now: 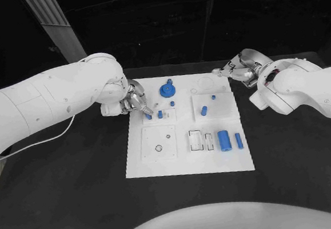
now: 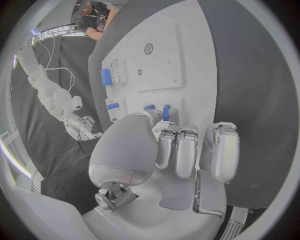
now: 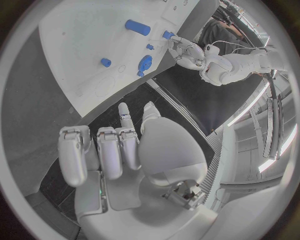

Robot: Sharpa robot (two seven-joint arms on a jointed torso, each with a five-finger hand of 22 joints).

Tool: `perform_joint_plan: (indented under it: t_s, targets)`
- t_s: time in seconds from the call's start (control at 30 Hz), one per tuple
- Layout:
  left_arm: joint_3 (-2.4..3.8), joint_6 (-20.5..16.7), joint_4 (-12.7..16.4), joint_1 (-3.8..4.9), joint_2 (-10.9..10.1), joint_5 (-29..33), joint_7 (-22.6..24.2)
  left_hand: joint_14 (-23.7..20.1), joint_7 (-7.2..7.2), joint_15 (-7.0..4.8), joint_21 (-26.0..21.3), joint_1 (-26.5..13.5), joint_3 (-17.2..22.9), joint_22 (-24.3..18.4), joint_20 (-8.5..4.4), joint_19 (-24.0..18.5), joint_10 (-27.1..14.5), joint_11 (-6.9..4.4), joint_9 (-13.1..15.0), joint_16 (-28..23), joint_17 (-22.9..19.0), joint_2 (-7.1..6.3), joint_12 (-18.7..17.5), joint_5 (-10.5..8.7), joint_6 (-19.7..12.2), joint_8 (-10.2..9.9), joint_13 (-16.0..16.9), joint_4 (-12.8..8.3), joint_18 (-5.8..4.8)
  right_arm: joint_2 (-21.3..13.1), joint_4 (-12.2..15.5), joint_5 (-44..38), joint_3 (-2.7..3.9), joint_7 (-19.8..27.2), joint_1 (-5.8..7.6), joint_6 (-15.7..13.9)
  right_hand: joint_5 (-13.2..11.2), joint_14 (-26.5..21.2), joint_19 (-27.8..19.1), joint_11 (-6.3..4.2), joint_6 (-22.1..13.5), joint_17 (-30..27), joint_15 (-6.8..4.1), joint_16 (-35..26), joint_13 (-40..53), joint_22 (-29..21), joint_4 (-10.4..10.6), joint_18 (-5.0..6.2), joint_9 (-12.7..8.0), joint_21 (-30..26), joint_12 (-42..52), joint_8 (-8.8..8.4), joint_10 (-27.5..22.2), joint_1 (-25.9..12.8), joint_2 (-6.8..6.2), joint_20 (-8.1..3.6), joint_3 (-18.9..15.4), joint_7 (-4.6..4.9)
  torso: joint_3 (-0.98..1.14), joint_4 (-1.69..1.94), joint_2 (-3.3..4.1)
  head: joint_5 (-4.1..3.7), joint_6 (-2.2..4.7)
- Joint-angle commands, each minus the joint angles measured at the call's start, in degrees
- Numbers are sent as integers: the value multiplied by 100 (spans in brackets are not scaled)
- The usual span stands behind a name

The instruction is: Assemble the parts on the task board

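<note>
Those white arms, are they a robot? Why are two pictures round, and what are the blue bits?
Yes, it is a robot with two white arms and silver hands. The square picture looks down from its head. Each round one comes from a camera at a wrist, behind that hand. On the black table lies a flat white task board with small blue parts: a round blue wheel and a fat blue cylinder. The left hand pinches a small blue peg at the board's edge. The right hand hovers off the board, holding nothing.
</note>
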Motion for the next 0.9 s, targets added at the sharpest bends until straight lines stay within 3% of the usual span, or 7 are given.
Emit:
perform_joint_plan:
  t_s: [0.03, 0.37, 0.67, 0.9]
  targets:
    - [-54, 128, 19, -106, 26, -20, -54, 605, -99, 59, -36, -174, 38, 1292, 60, 20, 597, 64, -46, -31, 1510, -12, 13, -48, -157, -74, 1505, 24, 36, 2, 7, 1, 3, 16, 9, 20, 13, 595, 604, -15, -33, 1510, -25, 14, 1498, 1509, 2, -43, 6, 18, 14, 18, 607, 13, 24, -30, -35, 0, 2, 2, 2, -5, 1]
    - [-54, 131, 16, -115, 29, -20, -61, 605, -74, 80, -51, -544, -203, 1285, 82, 0, 597, 88, -149, -31, 1510, 12, 13, -55, -198, -147, 1505, 66, 42, 2, 9, 1, 3, 17, 9, 25, 15, 595, 604, -15, -35, 1510, -26, 14, 1498, 1509, 1, -43, 8, 18, 14, 27, 607, 20, 41, -31, -59, -1, -1, -4, -1, -1, -2]
    - [-54, 194, 20, -119, 27, -20, -60, 605, -38, 116, -56, -1000, -778, 1284, 117, -7, 597, 128, -298, -31, 1510, -155, 13, 186, -192, -208, 1505, 56, 43, -1, 9, 1, 3, 18, 9, 28, 15, 595, 604, -15, -35, 1510, -26, 14, 1498, 1509, 1, -43, 8, 18, 14, 27, 607, 20, 41, -31, -59, -1, 1, 2, -1, -2, 11]
    - [-54, 195, 26, -122, 13, -20, -71, 605, -9, 139, -45, -1382, -1213, 1289, 134, 8, 597, 152, -387, -31, 1510, -224, 13, 268, -164, -238, 1505, 71, 38, -2, 9, 1, 3, 21, 9, 28, 16, 595, 604, -15, -36, 1510, -26, 14, 1498, 1509, 1, -43, 9, 18, 14, 28, 607, 22, 44, -31, -62, -1, 1, 1, 1, -4, 19]
